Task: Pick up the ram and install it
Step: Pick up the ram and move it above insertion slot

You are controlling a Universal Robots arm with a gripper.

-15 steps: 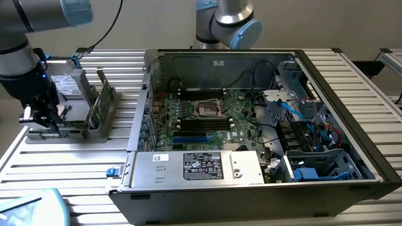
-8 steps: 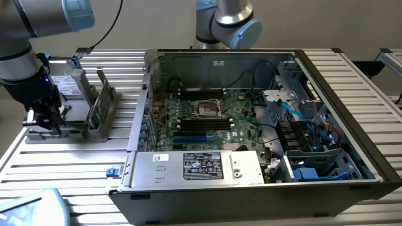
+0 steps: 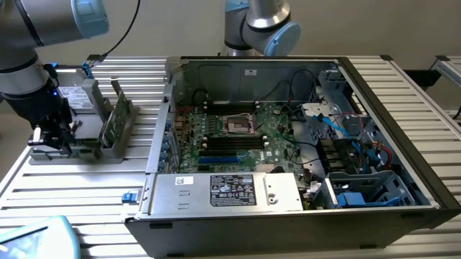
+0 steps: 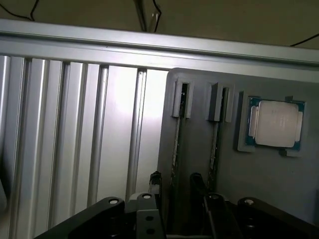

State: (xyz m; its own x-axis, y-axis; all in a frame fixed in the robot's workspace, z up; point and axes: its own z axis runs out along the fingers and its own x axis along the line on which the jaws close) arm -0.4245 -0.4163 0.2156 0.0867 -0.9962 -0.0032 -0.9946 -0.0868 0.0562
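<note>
Wrist view: claw [image 4: 175, 180] spread, one finger [image 4: 155, 180] on each side of the ram [image 4: 176, 142], tips low beside it. No contact that I can make out.

- Ram stands on edge in the grey holder [image 4: 199, 199], in the slot along the holder's edge that meets the bare bench [image 4: 75, 139] slats. A post [image 4: 179, 99] caps its far end.
- A second stick [image 4: 214, 144] stands in the next slot, between the ram and the processor [image 4: 275, 123], which lies flat in its own pocket.

Exterior view: claw [image 3: 52, 139] hangs over the holder [image 3: 79, 155], which sits near the bench's [image 3: 65, 189] edge on the exterior view's left, just beside the open case [image 3: 252, 73]. A green board [image 3: 115, 121] stands in the holder on the case side. Whether that is the ram I cannot tell from here. Ram and motherboard [image 3: 245, 129] are well apart.

Step, as I judge it: pick-up, at the point of grasp. The ram is bracketed but not pinched, seated in its slot and not lifted. Installing has not begun.

What the grasp calls for, by my reading:
- The fingers should close square on the thin board's two faces.
- The pinch should stay centred so the stick does not twist.
- The neighbouring stick should be kept clear.
- The lift should go straight up out of the slot, past the end post.
</note>
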